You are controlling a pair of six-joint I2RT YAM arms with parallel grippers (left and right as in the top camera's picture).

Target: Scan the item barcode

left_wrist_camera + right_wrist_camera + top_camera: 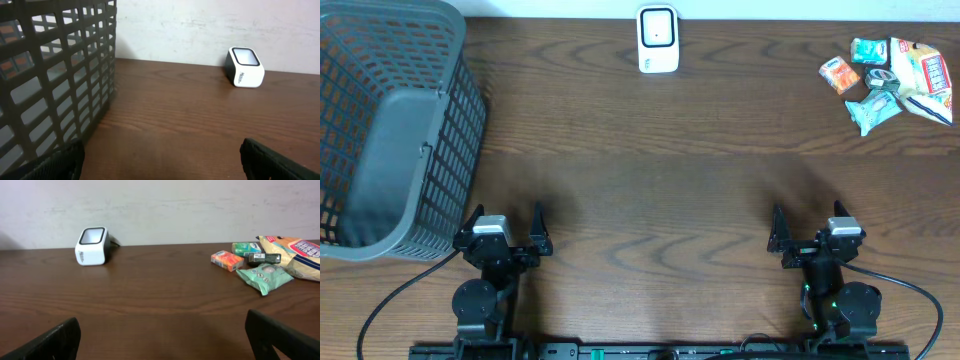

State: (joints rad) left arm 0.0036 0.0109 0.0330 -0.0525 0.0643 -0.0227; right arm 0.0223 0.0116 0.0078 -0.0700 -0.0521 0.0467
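At my far left a grey basket stands on the table. Its mesh wall fills the left side of the left wrist view. The left gripper sits at the near edge, just right of the basket's near corner, with its jaws wide and nothing between them. Its fingers show only as dark tips in the bottom corners of its own camera.

At the far edge, near the middle, I see the white scanner, its dark window tilted up toward the arms.

The right gripper also sits at the near edge, well apart from the left one, jaws spread wide and holding nothing.

The items lie clustered at the far right corner, well apart from both grippers and from the scanner. An orange box is leftmost, with a green box behind it and a dark tube just beside them. A mint pouch lies nearest the arms, and a yellow-and-white bag is at the right end. I cannot make out a barcode on any of them.
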